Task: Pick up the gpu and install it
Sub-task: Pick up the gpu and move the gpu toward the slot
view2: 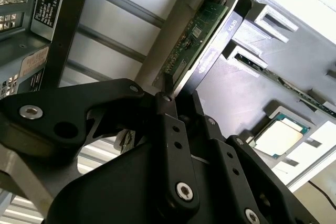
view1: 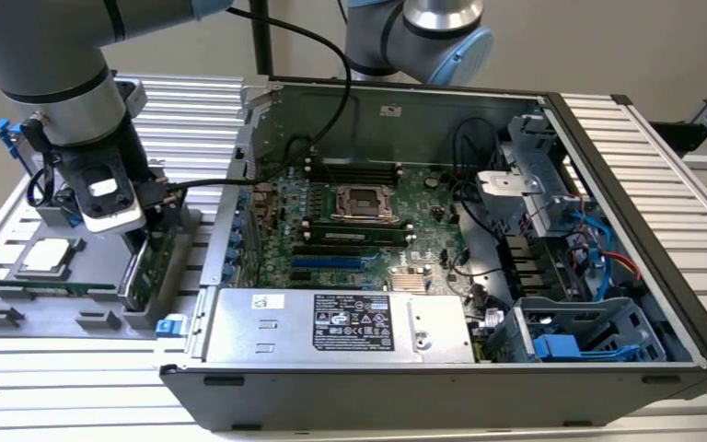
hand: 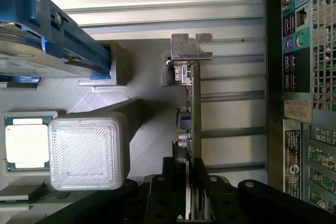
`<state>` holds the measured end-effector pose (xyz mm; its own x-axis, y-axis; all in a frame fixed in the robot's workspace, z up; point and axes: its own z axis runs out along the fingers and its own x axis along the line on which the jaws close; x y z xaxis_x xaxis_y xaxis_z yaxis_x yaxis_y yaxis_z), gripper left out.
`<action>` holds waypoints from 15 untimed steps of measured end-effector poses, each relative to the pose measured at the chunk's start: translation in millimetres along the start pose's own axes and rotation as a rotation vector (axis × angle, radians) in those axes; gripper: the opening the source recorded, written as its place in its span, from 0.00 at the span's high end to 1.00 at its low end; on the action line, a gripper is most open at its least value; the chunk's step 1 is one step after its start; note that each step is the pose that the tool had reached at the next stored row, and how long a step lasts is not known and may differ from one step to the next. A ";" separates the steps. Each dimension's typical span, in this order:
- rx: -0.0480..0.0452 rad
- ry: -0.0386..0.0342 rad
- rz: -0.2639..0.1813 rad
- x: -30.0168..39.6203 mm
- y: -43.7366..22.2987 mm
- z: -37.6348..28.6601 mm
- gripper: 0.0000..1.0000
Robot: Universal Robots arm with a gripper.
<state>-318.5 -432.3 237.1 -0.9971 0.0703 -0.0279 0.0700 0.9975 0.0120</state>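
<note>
Pincer [hand: 191, 161] on the robot arm reaches down at the exterior view's left, in the upper half of the frame, over a grey holder tray [view1: 34, 318] on a slatted metal worktop [view1: 59, 391]. Its two black fingers [hand: 181, 182] are drawn in narrow, one on each face of the graphics card [hand: 196, 98], and look to be pinching its long edge. The card stands on edge in a slot of the tray, with its silver end bracket [hand: 191, 51] at one end. As far as can be judged, it has not been lifted clear.

A square processor chip [view1: 44, 255] lies flat in the same tray, well apart from the card. An open computer case [view1: 452, 120] lies at the centre and right of the exterior view, its green main board [view1: 366, 216] exposed.

To do this pick well, the grip should likely sit square on the board's edge, with the pads on bare board rather than on small parts. The card should stay upright so it does not bind in its slot or knock the case wall just beside it.

A white printed label [view1: 353, 322] sits on the silver power supply box [view1: 268, 322] at the lower centre of the exterior view. Stickers [hand: 294, 135] show on the case's rear panel in the first wrist view. None of their wording can be made out with confidence.
</note>
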 end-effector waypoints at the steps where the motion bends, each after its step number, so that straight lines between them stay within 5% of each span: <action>1: 0.0000 0.0000 0.000 0.0 0.0 0.0 1.00; 9: -0.0002 -0.0001 0.000 0.2 0.0 -0.6 1.00; 15: 0.0000 0.0000 0.000 -0.1 0.1 -7.4 1.00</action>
<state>-318.7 -432.3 244.6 -0.9971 0.0704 -0.0278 0.0701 0.9975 0.0119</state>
